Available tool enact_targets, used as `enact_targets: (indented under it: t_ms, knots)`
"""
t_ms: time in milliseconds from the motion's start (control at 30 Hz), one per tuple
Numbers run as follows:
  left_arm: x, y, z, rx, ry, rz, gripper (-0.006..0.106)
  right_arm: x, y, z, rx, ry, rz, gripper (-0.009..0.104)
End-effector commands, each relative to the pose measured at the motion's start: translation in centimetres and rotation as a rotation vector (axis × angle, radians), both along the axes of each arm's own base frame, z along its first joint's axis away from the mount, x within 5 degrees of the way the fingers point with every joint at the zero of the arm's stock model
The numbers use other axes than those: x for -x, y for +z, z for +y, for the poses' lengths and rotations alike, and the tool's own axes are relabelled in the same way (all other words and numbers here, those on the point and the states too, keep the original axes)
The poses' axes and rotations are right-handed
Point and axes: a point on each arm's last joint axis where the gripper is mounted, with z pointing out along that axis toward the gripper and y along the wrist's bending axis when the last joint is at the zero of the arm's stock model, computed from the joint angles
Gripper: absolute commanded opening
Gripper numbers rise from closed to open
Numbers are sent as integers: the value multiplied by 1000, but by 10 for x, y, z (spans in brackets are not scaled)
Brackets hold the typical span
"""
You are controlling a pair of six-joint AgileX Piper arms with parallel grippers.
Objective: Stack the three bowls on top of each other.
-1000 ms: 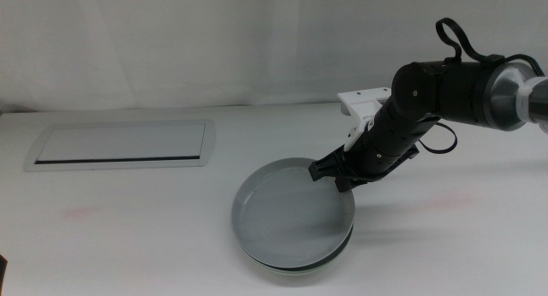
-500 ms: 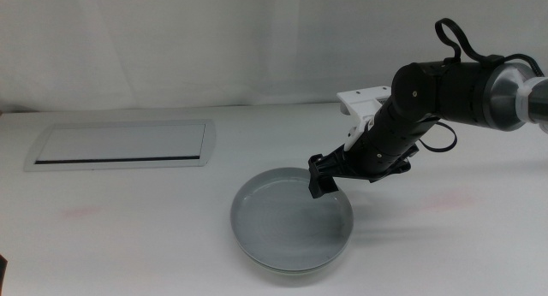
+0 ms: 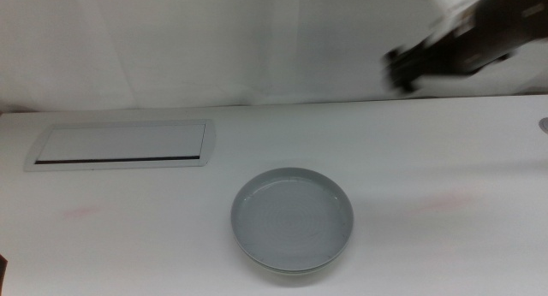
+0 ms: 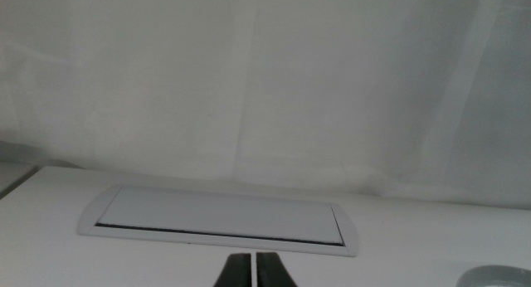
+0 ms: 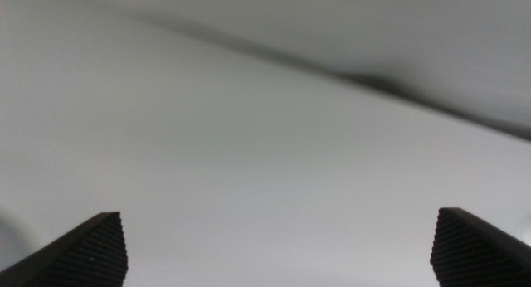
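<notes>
The grey bowl (image 3: 292, 217) sits on top of the stack near the middle of the counter (image 3: 128, 236), with a pale rim of another bowl peeking out underneath. The right end effector (image 3: 402, 72) is blurred, up high and well apart from it, spread wide and empty. The left end effector (image 4: 252, 270) is pinched closed, facing the white panel (image 4: 220, 218).

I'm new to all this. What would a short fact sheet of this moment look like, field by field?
Bowls: grey bowl on top of a stack, a paler rim showing underneath
Stack count: cannot tell from here
Right claw: blurred, raised above the table's far right, jaws wide apart, empty
Left claw: jaws together, facing the white panel
Table: white
</notes>
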Motion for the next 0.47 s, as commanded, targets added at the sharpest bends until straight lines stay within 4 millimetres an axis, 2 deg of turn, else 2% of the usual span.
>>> enact_targets:
  t_ms: [0,67,167,300,367,400,433]
  knots:
    - [-1,-12,0,8,1,26,-3,11,36,-40,30,-113,-76,103]
    - [-1,-12,0,8,1,26,-3,20,58,-71,11,-195,-120,103]
    - [-1,-12,0,8,1,26,-3,37,82,-108,-6,-284,-191,102]
    - [-1,-12,0,8,1,26,-3,60,90,-128,25,-290,-220,96]
    - [-1,-12,0,8,1,26,-3,71,90,-129,21,-287,-236,82]
    - [-1,-12,0,8,1,26,-3,76,91,-129,9,-284,-246,69]
    - [-1,-12,0,8,1,26,-3,82,93,-129,-18,-279,-262,51]
